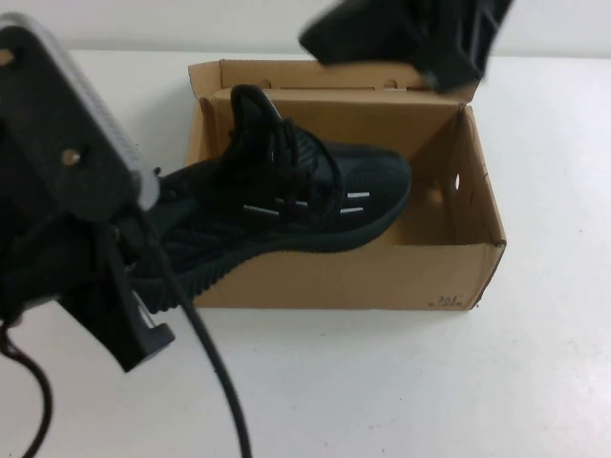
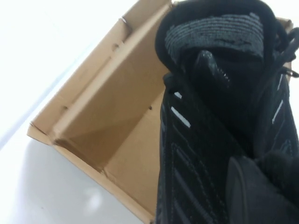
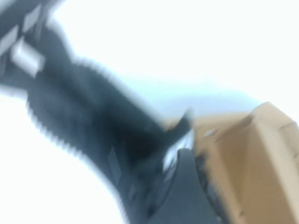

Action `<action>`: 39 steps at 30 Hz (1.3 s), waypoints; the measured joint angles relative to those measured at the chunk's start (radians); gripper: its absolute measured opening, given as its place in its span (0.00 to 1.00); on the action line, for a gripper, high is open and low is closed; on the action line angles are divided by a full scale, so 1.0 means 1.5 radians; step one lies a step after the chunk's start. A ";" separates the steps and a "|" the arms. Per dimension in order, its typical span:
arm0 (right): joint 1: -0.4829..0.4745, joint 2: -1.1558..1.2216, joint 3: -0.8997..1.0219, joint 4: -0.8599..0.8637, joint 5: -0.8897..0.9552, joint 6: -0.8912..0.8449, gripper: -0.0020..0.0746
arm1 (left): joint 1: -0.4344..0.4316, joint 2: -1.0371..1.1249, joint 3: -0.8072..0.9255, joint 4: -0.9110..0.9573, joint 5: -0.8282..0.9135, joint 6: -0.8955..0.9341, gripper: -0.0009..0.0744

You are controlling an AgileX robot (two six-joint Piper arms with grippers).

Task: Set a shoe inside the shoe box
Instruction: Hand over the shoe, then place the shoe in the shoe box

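Note:
The black knit shoe (image 1: pixel 305 200) is held tilted in the air above the brown cardboard shoe box (image 1: pixel 334 286). Its toe is in the air above the box and its heel sticks out over the box's left wall. My left gripper (image 1: pixel 153 215) is shut on the shoe's heel at the box's left end. In the left wrist view the shoe (image 2: pixel 210 116) fills the right side, and the box's open inside (image 2: pixel 107 107) lies beside it. My right gripper (image 1: pixel 444 48) hangs above the box's back right corner, apart from the shoe. The right wrist view shows the box's corner (image 3: pixel 261 158).
The box stands on a white table (image 1: pixel 382 382). Its flaps stand up at the back (image 1: pixel 315 74) and right (image 1: pixel 477 181). My left arm's cable (image 1: pixel 205 353) trails over the table in front of the box.

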 joint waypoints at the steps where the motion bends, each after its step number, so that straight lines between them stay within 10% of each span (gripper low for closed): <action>1: 0.000 -0.013 0.029 0.001 0.000 -0.010 0.61 | 0.000 -0.007 0.000 0.000 0.002 0.008 0.04; 15: 0.000 -0.052 0.252 0.061 -0.002 -0.087 0.61 | 0.000 -0.029 -0.001 -0.080 0.045 0.101 0.04; 39: 0.000 -0.029 0.261 0.108 -0.006 -0.051 0.76 | 0.000 -0.048 -0.002 -0.229 0.069 0.189 0.04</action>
